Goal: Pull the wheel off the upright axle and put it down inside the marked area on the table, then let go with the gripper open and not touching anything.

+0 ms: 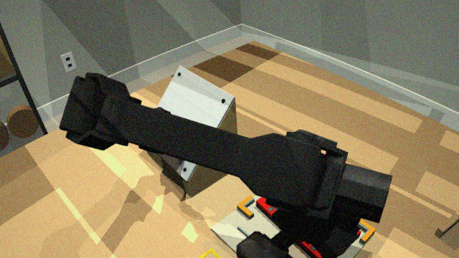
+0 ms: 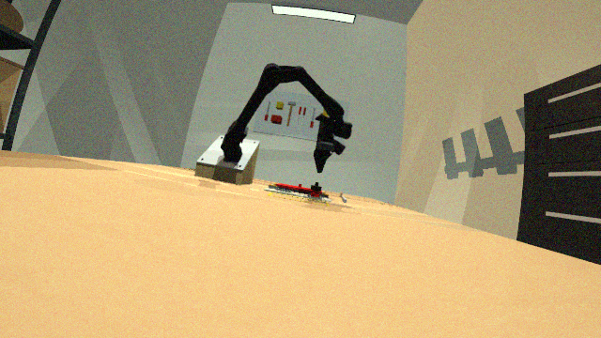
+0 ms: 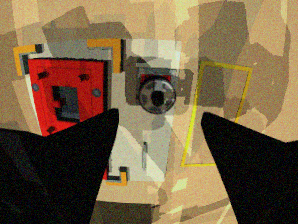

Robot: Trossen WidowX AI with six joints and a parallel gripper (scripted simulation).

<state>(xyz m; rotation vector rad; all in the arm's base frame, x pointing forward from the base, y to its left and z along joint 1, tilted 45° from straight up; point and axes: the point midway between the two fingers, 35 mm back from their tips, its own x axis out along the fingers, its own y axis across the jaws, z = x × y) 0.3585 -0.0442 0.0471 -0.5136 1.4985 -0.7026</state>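
Note:
The wheel [image 3: 157,95] [image 2: 315,187] is dark and round with a black centre. It sits over a small red-edged base on the pale plate [image 3: 132,132] [image 1: 227,229]; the axle under it is mostly hidden. My gripper [image 3: 161,116] [image 2: 319,172] is open and empty, pointing down. It hangs above the wheel with a gap, and the wheel shows between and slightly beyond the fingertips in the wrist view. The marked area is a yellow outline [image 3: 226,65] [image 1: 211,250] on the table, right of the wheel in the wrist view, partly hidden by the right finger.
A red block [image 3: 42,102] [image 1: 266,206] with upright studs lies beside the wheel, between orange corner brackets [image 3: 118,55] [image 1: 241,206]. A thin grey pin [image 3: 144,155] lies on the pale plate. The arm's sloped mount [image 1: 193,97] [image 2: 254,161] stands behind. The wheel is out of frame in the top view.

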